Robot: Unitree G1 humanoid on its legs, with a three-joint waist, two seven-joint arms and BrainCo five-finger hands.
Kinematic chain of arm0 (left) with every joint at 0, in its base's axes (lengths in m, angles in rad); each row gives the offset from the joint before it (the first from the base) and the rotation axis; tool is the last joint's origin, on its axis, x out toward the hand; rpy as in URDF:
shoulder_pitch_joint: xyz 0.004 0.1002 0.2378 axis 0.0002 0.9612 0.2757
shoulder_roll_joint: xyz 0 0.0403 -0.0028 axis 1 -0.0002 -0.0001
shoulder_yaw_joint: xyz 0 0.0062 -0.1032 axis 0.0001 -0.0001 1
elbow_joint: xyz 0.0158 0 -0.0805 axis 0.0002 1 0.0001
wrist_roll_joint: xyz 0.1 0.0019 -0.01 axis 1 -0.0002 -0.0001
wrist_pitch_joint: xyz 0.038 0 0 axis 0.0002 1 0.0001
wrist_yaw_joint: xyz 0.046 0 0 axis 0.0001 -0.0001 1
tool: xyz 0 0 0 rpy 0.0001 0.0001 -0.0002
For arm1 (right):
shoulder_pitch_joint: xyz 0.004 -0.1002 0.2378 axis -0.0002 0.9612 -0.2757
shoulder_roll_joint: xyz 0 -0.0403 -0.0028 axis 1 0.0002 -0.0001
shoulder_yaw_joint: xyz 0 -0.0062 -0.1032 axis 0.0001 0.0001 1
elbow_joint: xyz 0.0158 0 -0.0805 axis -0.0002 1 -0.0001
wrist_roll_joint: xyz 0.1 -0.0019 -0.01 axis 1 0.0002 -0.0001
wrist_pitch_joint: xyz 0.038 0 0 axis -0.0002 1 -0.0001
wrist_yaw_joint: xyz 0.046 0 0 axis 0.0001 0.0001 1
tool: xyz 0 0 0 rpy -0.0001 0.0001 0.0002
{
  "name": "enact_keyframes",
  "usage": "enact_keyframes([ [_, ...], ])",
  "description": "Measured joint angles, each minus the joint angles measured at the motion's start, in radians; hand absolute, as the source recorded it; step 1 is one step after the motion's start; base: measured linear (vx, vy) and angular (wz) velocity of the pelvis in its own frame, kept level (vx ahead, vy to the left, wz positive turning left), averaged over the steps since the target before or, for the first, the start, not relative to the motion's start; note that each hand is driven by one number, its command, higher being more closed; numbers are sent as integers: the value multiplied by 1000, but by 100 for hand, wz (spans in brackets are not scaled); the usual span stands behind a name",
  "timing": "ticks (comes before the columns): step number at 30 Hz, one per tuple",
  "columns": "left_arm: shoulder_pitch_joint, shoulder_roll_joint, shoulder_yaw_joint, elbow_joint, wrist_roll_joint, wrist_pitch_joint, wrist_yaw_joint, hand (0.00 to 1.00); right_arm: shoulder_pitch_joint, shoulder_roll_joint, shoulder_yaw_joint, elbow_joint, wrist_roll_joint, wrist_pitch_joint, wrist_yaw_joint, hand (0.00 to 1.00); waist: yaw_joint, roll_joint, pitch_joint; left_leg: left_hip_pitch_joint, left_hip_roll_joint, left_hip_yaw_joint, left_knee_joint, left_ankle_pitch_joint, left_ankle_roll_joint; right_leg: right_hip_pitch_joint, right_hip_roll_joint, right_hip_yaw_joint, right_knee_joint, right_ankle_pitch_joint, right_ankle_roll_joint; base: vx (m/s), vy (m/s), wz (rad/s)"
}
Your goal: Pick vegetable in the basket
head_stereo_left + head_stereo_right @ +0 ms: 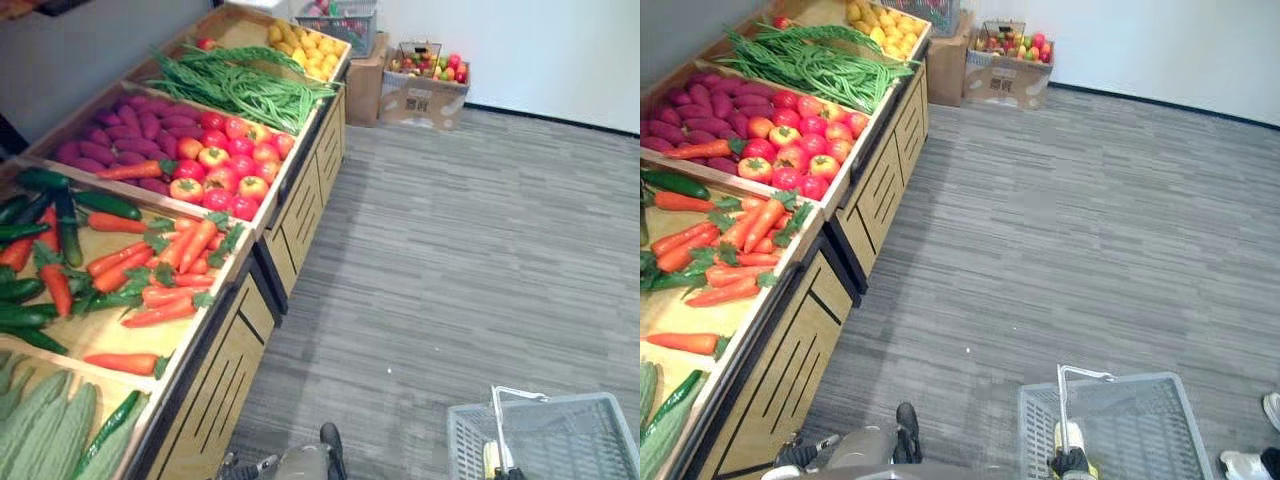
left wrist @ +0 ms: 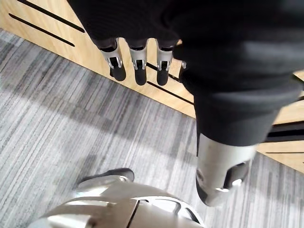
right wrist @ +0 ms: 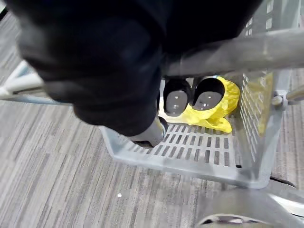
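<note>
A grey plastic basket (image 1: 1120, 425) hangs low on my right side over the floor. My right hand (image 3: 142, 85) is shut round its metal handle (image 3: 247, 50), the dark fingertips (image 3: 176, 97) curled under the bar. A yellow vegetable (image 3: 219, 110) lies on the basket's bottom. The wooden stand (image 1: 230, 370) on my left holds carrots (image 1: 160, 270), cucumbers (image 1: 60, 215), tomatoes (image 1: 225, 160), purple vegetables (image 1: 110, 135), green beans (image 1: 245, 85) and yellow fruit (image 1: 305, 45) in bins. My left hand (image 2: 137, 59) hangs beside the stand's wooden front, fingers straight, holding nothing.
A cardboard box (image 1: 425, 95) of mixed fruit stands on the floor by the far wall, past the stand's end. Ridged green gourds (image 1: 45, 430) fill the nearest bin. A person's shoes (image 1: 1245, 465) show at the lower right. Grey carpet (image 1: 470, 250) stretches to the right of the stand.
</note>
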Motion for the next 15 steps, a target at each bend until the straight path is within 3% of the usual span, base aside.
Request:
enact_keyframes([
  [1,6,4,-11,-1,6,0,0,0,0,0,0,0,1,0,0,100,-2,0,-1,22,-6,-13,-16,-2,0,-46,-9,21,115,44,14,309,152,37],
  [2,13,16,-37,0,21,0,-2,0,2,5,0,0,1,-1,1,100,-12,0,-1,72,-17,-44,-45,-5,1,-133,-17,69,311,168,36,344,125,67],
  [3,19,31,-61,0,39,1,-5,0,10,20,-1,2,2,-1,2,100,-35,0,3,117,-24,-85,-60,-12,5,-202,-16,80,500,186,49,366,106,79],
  [5,21,34,-70,0,44,3,-6,0,24,33,1,2,2,0,4,100,-38,-2,2,172,-25,-129,-72,-24,8,-261,-4,62,635,136,18,324,26,82],
  [6,20,35,-68,0,44,3,-6,0,42,40,2,2,2,0,4,100,-36,-2,2,210,-28,-174,-78,-36,8,-303,3,15,646,51,12,308,-14,89],
  [8,17,31,-51,-3,44,5,-6,0,53,42,1,6,2,2,5,100,-42,-1,2,233,-33,-248,-85,-45,14,-337,4,-42,515,-30,-29,273,-72,111],
  [11,17,6,12,-4,43,11,-6,0,52,44,-11,32,3,14,7,100,-47,3,5,258,-25,-374,-85,-58,9,-333,36,-33,166,-42,-54,383,-211,144],
  [13,20,-6,38,-4,43,14,-7,0,52,50,-10,40,2,16,19,100,-44,12,6,263,16,-485,-72,-87,-28,-334,99,86,-84,-20,-52,377,-334,135],
  [14,19,-7,43,-4,43,14,-7,0,54,53,-10,40,2,16,21,100,-42,11,6,260,26,-513,-60,-101,-40,-334,109,114,-129,0,-54,439,-528,159],
  [15,22,-9,66,-16,40,12,-8,0,68,60,-8,38,1,16,27,100,-27,-6,3,251,43,-586,-14,-158,-82,-312,114,203,-239,65,-50,421,-618,169],
])
